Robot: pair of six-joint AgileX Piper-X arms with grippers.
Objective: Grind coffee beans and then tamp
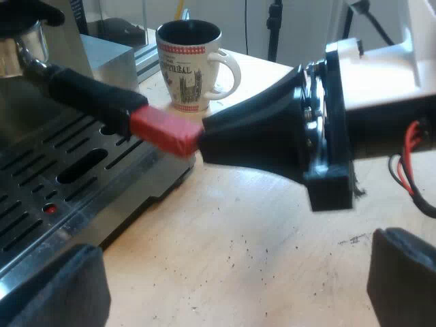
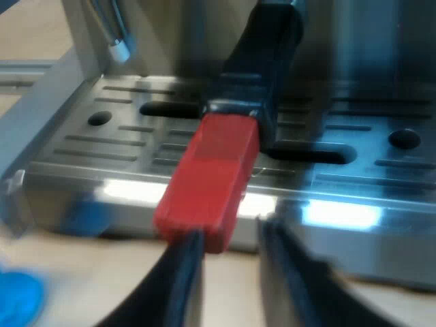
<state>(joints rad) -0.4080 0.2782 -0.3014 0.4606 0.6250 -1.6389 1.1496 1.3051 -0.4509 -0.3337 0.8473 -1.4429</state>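
Holder (image 1: 19, 49) sits locked in the machine (image 1: 68, 30) front. Its dark handle (image 1: 88, 92) sticks out over the drip tray (image 1: 48, 180), and the red end (image 1: 163, 131) reaches past the tray's front edge, above the table (image 1: 238, 231). Right gripper (image 1: 204, 139) is at the tip of the red end, nose right against it. In the right wrist view the right gripper (image 2: 230, 231) has its fingers (image 2: 178, 286) parted by a narrow gap with nothing in the gap. The red end (image 2: 208, 180) lies just ahead of the fingertips and off centre, its tip overlapping one finger and not between the two. Cannot tell if that finger actually touches it. The handle (image 2: 262, 61) runs back from there up over the slotted tray (image 2: 102, 136). Left gripper (image 1: 235, 272) hangs over bare table by the tray's front corner, fingers (image 1: 58, 289) spread wide and holding nothing, well apart from the handle. Mug (image 1: 191, 65) stands upright on the table beside the machine, past the handle, apart from both grippers. Blue thing (image 2: 17, 296) lies on the table below the tray's front edge, cut off, cannot tell what it is.
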